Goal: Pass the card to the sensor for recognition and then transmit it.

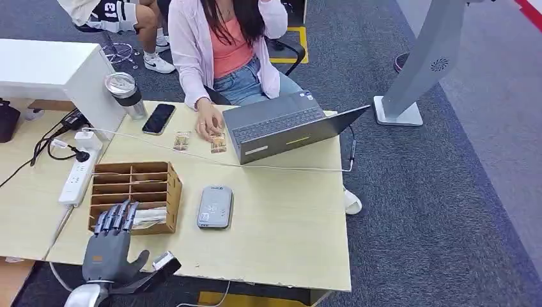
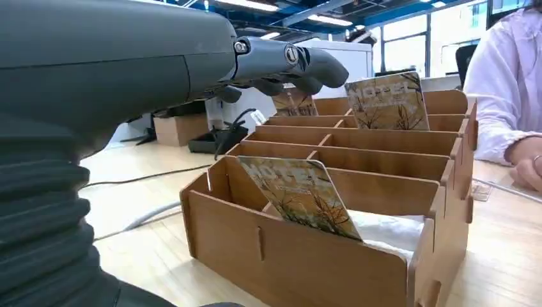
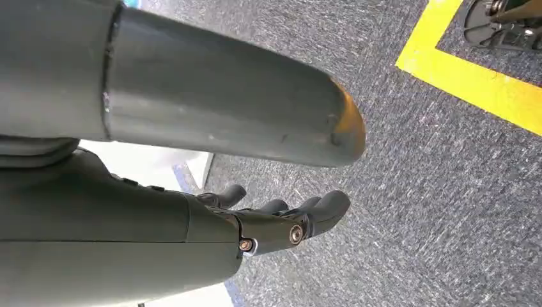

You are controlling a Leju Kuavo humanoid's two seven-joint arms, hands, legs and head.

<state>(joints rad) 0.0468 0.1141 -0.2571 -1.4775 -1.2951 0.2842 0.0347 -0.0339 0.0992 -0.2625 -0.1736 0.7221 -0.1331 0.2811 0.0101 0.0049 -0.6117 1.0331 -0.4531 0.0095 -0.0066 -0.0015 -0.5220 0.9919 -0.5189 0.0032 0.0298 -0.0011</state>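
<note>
I see my left robot hand [image 1: 112, 246] at the bench's [image 1: 281, 217] 7 o'clock corner, fingers spread and stretched over the near edge of the wooden rack [image 1: 135, 195], holding nothing. From its wrist camera, the fingers [image 2: 287, 64] hover above the rack [image 2: 332, 217]; a card [image 2: 300, 195] leans tilted in the nearest compartment, just below them and untouched. Two more cards [image 2: 387, 101] stand in the compartments behind it. The grey sensor [image 1: 215, 206] lies flat at 3 o'clock of the rack, just beside it. My right robot hand [image 3: 281, 220] hangs over the carpet [image 3: 434, 173], fingers loosely curled and empty. A person [image 1: 224, 45] sits at 12 o'clock by a laptop [image 1: 281, 125].
</note>
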